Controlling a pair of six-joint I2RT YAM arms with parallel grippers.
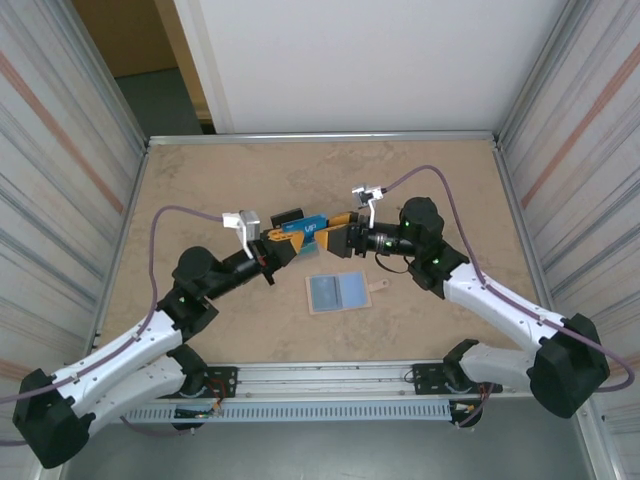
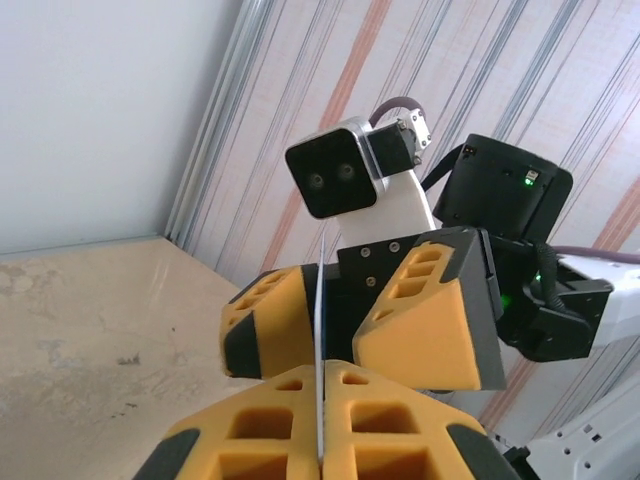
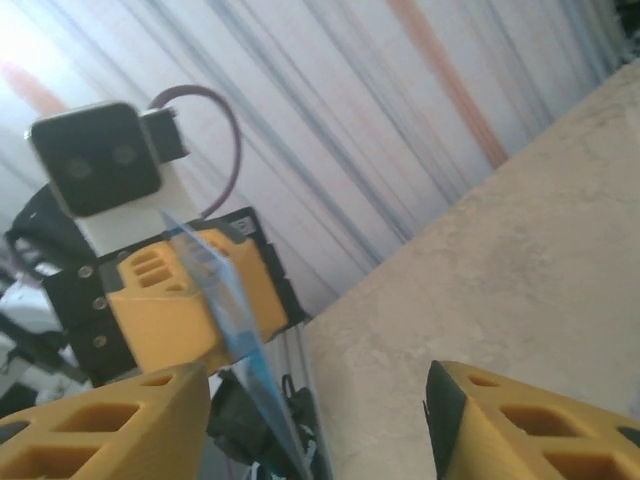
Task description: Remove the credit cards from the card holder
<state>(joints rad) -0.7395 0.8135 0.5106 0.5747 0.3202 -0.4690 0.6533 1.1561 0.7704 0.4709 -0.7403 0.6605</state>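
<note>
Right now your left pincer (image 1: 283,243) is clamped shut on a thin, stiff blue plastic card (image 1: 311,228), held off the beige stone-patterned bench (image 1: 220,180) with its long axis pointing straight at your right pincer (image 1: 337,236). That pincer's ribbed yellow fingers (image 3: 110,430) stand apart astride the card's free end, not yet gripping. The flat tan card holder (image 1: 338,291) lies open on the bench, pale-blue faces up, just nearer the bases, closer to the right arm.
</note>
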